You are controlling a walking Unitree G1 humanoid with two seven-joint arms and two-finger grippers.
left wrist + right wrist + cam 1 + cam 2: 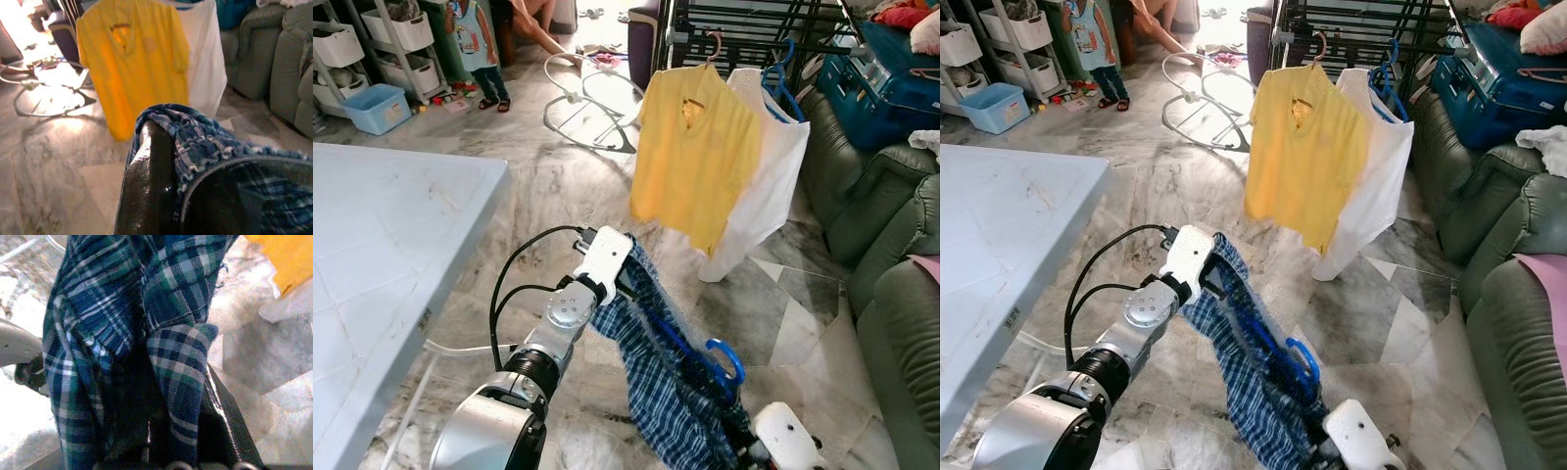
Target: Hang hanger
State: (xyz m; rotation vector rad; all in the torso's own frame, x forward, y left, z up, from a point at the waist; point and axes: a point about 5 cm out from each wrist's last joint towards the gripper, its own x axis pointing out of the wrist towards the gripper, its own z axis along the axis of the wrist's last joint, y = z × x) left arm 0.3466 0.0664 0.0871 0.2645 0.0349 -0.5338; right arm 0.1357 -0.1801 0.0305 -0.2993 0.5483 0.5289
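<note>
Marble floor (558, 166) stretches from a white table (382, 245) on the robot's left to a green sofa (891, 255) on its right, with a dark drying rack (744, 29) ahead carrying a yellow shirt (695, 157) and a white shirt (769, 186) on hangers. Between the two arms hangs a blue plaid garment (671, 382) on a blue hanger (724, 357). The left gripper (625, 279) is pinched together on the upper edge of the cloth; the left wrist view shows a black finger (149, 181) with the plaid fabric draped over and pressed against it. The right gripper (205, 450) sits at the lower end, its fingers buried in the folds, so I cannot tell whether they are apart or clamped. The garment's long axis slopes down from the left gripper toward the right one, and the hanger's hook curls out on the sofa side, near the lower end. Far back, a person (475, 49) stands by white shelves (382, 39).
</note>
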